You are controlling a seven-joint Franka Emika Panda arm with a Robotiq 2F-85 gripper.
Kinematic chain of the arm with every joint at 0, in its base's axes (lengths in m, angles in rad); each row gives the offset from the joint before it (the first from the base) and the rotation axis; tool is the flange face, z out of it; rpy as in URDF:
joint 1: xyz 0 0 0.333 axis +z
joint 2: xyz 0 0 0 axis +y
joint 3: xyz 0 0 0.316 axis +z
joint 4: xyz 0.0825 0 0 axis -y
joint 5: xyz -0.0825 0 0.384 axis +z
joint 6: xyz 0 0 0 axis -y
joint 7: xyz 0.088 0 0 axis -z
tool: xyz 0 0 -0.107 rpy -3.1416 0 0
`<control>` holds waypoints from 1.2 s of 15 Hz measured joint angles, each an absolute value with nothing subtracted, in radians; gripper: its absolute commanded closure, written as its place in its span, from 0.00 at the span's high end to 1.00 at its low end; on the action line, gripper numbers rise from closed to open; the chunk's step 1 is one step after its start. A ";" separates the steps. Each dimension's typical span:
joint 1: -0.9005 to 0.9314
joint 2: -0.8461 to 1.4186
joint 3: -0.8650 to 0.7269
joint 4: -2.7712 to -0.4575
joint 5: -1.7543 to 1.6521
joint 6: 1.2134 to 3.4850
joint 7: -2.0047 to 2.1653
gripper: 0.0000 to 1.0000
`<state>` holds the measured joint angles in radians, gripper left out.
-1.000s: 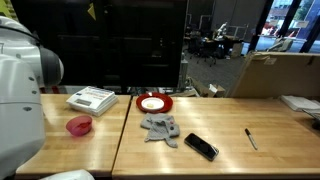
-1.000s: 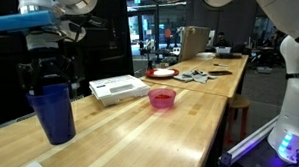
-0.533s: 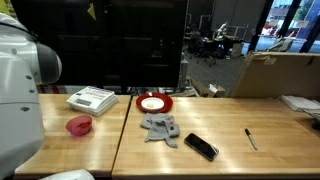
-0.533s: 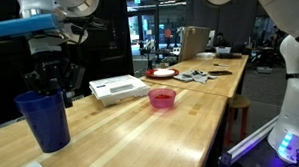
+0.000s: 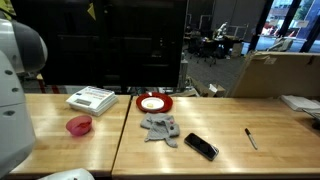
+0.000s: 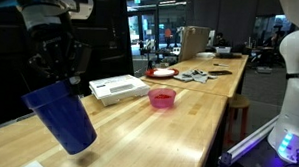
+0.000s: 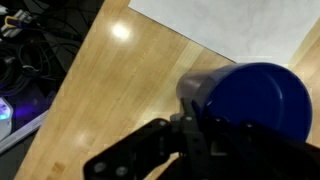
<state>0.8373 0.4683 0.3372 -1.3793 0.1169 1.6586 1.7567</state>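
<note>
A tall blue plastic cup (image 6: 63,119) hangs tilted above the near end of the wooden table (image 6: 178,130), its mouth up towards the gripper (image 6: 52,78), which is shut on its rim. In the wrist view the blue cup (image 7: 250,95) fills the right side, with a black finger (image 7: 190,122) against its wall and the table (image 7: 110,70) far below. The arm is only a white blur at the left edge of an exterior view, where the cup and the gripper do not show.
On the table stand a white box (image 6: 117,88) (image 5: 91,99), a small pink bowl (image 6: 162,97) (image 5: 79,125), a red plate (image 5: 154,103), a grey cloth (image 5: 160,127), a black phone (image 5: 201,146) and a pen (image 5: 251,138). A cardboard box (image 5: 285,72) stands behind.
The gripper has shut on the cup's rim. The cup, upright on the table a second ago, has been lifted and now hangs tilted, shifted slightly right.
</note>
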 measured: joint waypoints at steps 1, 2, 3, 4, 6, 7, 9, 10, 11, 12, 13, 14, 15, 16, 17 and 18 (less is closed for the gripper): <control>0.842 0.447 0.336 -1.399 0.117 1.656 1.780 0.02; 0.847 0.426 0.335 -1.417 0.117 1.650 1.803 0.02; 0.850 0.409 0.335 -1.433 0.117 1.644 1.831 0.02; 0.853 0.390 0.333 -1.451 0.118 1.640 1.880 0.02; 0.854 0.351 0.333 -1.494 0.143 1.641 1.991 0.02; 0.853 0.331 0.333 -1.516 0.161 1.642 2.044 0.02; 0.852 0.290 0.332 -1.565 0.192 1.652 2.147 0.02; 0.852 0.271 0.332 -1.591 0.208 1.659 2.198 0.02; 0.851 0.251 0.333 -1.619 0.225 1.671 2.248 0.02; 0.849 0.231 0.333 -1.650 0.247 1.687 2.294 0.02; 0.846 0.211 0.333 -1.683 0.269 1.709 2.335 0.02; 0.842 0.192 0.333 -1.716 0.290 1.735 2.372 0.02; 0.837 0.174 0.334 -1.750 0.311 1.764 2.408 0.02; 0.830 0.156 0.334 -1.785 0.331 1.796 2.442 0.02; 0.823 0.138 0.335 -1.819 0.348 1.830 2.472 0.02; 0.815 0.119 0.336 -1.853 0.362 1.858 2.508 0.02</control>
<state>0.8155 0.1195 0.3362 -1.8529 0.3622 1.8581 2.5079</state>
